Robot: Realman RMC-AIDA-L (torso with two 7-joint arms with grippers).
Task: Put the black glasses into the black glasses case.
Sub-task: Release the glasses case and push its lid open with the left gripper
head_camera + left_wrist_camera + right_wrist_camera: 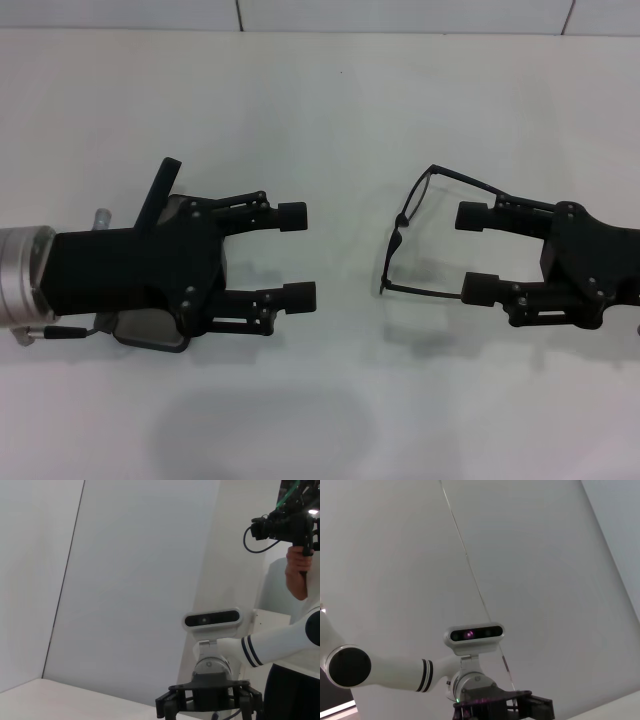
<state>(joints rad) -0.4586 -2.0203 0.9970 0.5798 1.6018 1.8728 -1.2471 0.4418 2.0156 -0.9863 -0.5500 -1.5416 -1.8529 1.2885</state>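
Observation:
The black glasses (408, 226) lie on the white table right of centre, their temple arms spread open toward the right. My right gripper (475, 252) is open, and its fingertips (470, 215) sit well above the two temple arms, not touching them. The black glasses case (158, 192) lies open on the left, mostly hidden under my left arm; its raised lid and a grey-lined edge show. My left gripper (297, 256) is open and empty above the case, pointing at the glasses. Neither wrist view shows the glasses or the case.
The white table (330, 100) ends at a tiled wall at the back. The left wrist view shows the right arm's wrist camera (212, 618) and a person holding a camera (287, 525) behind the robot.

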